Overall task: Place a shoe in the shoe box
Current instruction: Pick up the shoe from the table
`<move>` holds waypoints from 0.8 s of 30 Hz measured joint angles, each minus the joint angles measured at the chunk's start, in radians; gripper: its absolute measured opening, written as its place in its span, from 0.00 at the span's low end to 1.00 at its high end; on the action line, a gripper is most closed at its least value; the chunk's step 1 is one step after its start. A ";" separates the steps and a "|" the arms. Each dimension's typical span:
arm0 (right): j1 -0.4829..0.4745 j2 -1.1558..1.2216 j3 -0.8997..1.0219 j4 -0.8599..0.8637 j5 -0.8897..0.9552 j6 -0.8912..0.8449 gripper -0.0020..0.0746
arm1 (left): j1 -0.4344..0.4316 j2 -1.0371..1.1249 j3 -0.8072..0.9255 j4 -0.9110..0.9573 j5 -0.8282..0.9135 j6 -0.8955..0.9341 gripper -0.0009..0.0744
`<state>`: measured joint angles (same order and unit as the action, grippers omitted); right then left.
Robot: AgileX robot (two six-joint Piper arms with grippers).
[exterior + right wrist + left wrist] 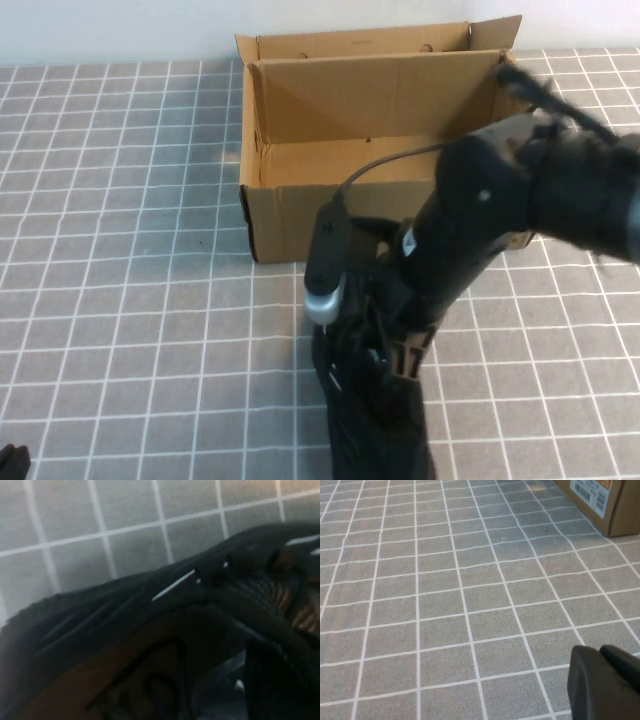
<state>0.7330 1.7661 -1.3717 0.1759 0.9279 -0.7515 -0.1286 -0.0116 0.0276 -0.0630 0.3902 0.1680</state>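
Shoe point(375, 420) is lying on the tiled table point(120, 300) just in front of the open box point(350, 130), with the right gripper point(385, 340) reaching down onto its collar. Whether its fingers are closed on the shoe I cannot tell; the right wrist view is filling with dark mesh and the inner lining. For a clean lift, the grip needs to be seating firmly on the collar wall, then rising high enough to clear the box's near wall. The left gripper point(605, 682) is hovering low over bare tiles, well apart, fingers open and empty.
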 joint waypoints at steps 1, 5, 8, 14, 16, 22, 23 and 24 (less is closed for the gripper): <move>0.000 -0.022 0.000 -0.002 0.020 0.011 0.03 | 0.000 0.000 0.000 0.000 0.000 0.000 0.01; 0.000 -0.147 0.000 -0.002 0.082 0.050 0.03 | 0.000 0.000 0.000 0.000 0.000 0.000 0.01; 0.000 -0.245 -0.009 0.000 0.122 0.068 0.03 | 0.000 0.000 0.000 0.000 0.000 0.000 0.01; 0.000 -0.362 -0.117 0.000 0.195 0.111 0.03 | 0.000 0.000 0.000 0.000 0.000 0.000 0.01; 0.000 -0.369 -0.167 0.000 0.220 0.111 0.03 | 0.000 0.000 0.000 0.000 0.000 0.000 0.01; 0.000 -0.365 -0.249 -0.022 0.257 0.111 0.03 | 0.000 0.000 0.000 0.000 0.000 0.000 0.01; 0.000 -0.363 -0.250 -0.027 0.257 0.111 0.03 | 0.000 0.000 0.000 0.000 0.000 0.000 0.01; 0.000 -0.361 -0.250 -0.031 0.257 0.111 0.03 | 0.000 0.000 0.000 0.000 0.000 0.000 0.01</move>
<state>0.7330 1.4049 -1.6222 0.1446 1.1848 -0.6409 -0.1286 -0.0116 0.0276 -0.0630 0.3902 0.1680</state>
